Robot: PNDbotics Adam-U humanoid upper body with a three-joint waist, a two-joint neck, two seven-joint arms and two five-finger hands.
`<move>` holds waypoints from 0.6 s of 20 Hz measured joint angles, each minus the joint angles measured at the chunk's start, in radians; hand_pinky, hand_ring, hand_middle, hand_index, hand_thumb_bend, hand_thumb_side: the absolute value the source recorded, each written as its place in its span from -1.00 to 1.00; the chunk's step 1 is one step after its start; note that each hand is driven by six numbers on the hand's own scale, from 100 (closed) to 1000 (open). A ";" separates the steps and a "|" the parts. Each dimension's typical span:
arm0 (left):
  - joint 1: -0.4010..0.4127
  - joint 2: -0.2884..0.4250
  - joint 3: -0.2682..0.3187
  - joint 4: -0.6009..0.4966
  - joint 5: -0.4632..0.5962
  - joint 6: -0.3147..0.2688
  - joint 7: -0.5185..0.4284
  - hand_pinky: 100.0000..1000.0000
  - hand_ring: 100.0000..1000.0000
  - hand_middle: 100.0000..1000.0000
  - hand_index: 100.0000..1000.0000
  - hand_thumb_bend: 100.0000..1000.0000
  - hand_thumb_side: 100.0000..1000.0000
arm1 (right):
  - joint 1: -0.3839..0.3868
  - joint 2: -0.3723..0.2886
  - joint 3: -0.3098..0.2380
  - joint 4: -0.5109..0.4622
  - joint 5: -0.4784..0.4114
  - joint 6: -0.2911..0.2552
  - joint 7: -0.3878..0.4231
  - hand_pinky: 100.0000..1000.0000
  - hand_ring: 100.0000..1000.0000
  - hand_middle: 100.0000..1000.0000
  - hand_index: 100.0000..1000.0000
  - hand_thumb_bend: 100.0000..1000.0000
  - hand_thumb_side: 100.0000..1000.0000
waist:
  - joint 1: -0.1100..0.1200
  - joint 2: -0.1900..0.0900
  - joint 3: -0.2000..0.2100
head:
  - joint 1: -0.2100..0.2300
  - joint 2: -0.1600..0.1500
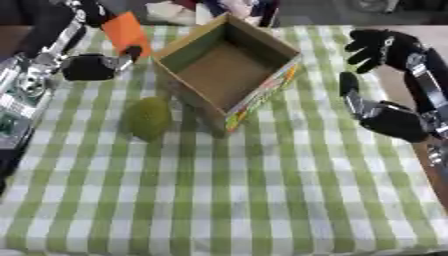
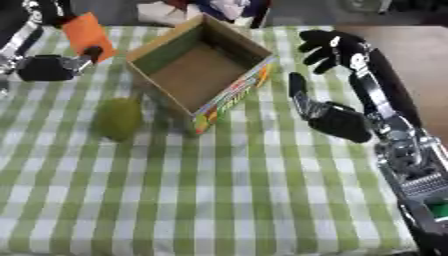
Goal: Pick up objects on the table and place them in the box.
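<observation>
We held the flat orange object (image 1: 128,31) pinched in our left hand (image 1: 92,66) beside the open brown cardboard box (image 1: 229,70), right hand (image 2: 337,120) relaxed open, with the round green fruit (image 1: 147,118) on the green-checked tablecloth (image 1: 227,200).

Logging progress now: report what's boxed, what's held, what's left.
Done: nothing, the box looks empty. In hand: the left hand holds an orange object beside the box. Left: that drop, then the green fruit on the cloth. The right hand is open, idle.
</observation>
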 measured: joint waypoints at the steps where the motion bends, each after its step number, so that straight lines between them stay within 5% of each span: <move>1: -0.027 -0.019 -0.008 0.027 -0.014 0.003 -0.004 0.32 0.17 0.01 0.23 -0.47 -0.17 | 0.000 0.000 0.000 0.000 0.000 0.000 0.001 0.08 0.26 0.32 0.69 -0.94 -0.40 | 0.000 0.000 0.000 | 0.001 0.000; 7: -0.153 -0.127 -0.024 0.187 -0.106 0.023 -0.018 0.31 0.18 0.06 0.26 -0.42 -0.15 | 0.000 0.001 0.000 0.000 -0.002 -0.001 0.001 0.08 0.26 0.32 0.69 -0.95 -0.40 | 0.000 0.004 0.007 | 0.001 0.000; 12: -0.203 -0.189 -0.024 0.323 -0.152 -0.017 0.031 0.32 0.21 0.13 0.33 -0.34 -0.10 | 0.000 0.006 0.000 0.000 -0.003 -0.001 0.001 0.08 0.26 0.32 0.69 -0.95 -0.40 | -0.002 0.004 0.009 | 0.002 0.000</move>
